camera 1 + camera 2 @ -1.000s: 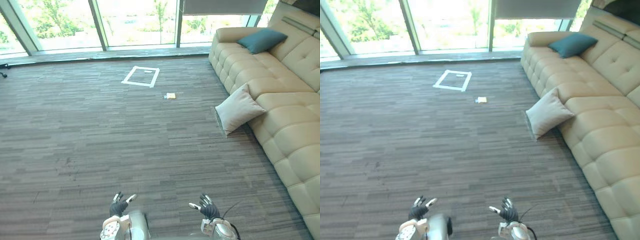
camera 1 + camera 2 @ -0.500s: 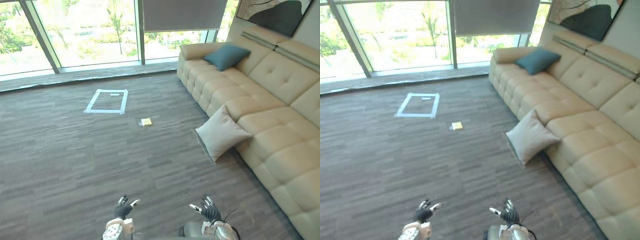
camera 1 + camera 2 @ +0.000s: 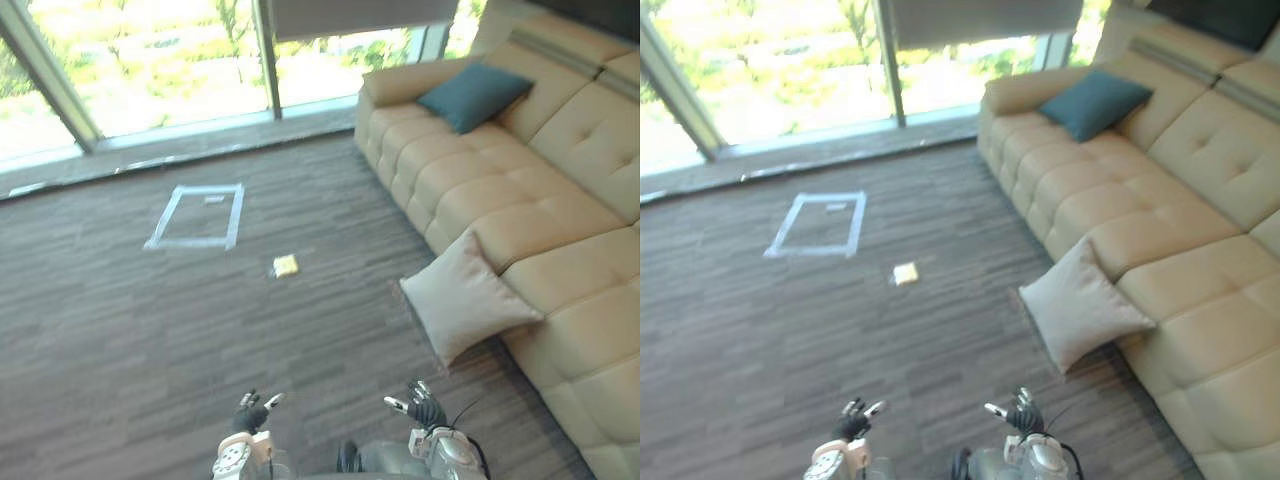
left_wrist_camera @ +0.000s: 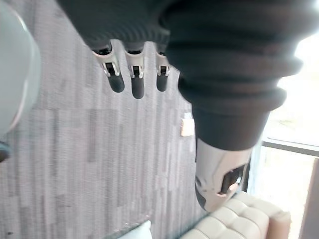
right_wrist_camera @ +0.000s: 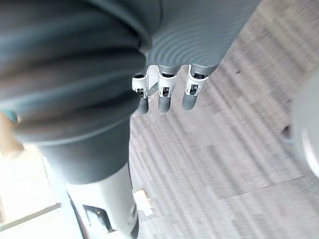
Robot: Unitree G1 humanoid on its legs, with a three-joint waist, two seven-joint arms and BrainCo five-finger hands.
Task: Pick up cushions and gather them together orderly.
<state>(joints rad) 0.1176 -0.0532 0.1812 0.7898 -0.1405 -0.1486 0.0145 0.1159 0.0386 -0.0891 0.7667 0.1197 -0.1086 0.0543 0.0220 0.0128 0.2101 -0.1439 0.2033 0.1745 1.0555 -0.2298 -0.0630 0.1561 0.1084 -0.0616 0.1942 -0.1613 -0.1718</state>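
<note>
Left eye view showed the left hand [image 3: 250,412] and the right hand [image 3: 427,409] held low over the carpeted floor [image 3: 130,330], well apart from each other. Each had its fingers spread and relaxed, with nothing in its grasp. The wrist views agreed: the left hand's fingers [image 4: 132,82] and the right hand's fingers [image 5: 164,97] hung straight over bare carpet.

The beige cushion [image 3: 465,300] stood on the floor ahead of the right hand and a little to its right. It leaned against the front of the cream sofa [image 3: 560,190], near that hand but apart from it. The teal cushion [image 3: 474,94] lay on the sofa seat by the armrest, far beyond the right hand. Ahead of the left hand lay a small yellow item [image 3: 286,265], perhaps a slip of paper, and beyond it a taped rectangle [image 3: 197,214] on the carpet.

Compared with half a second earlier the whole picture had shifted, so the camera had moved rather than the things. The beige cushion sat closer to the right hand in the picture, while both cushions kept their places against and on the sofa. Both hands kept the same open, empty pose low in the picture.
</note>
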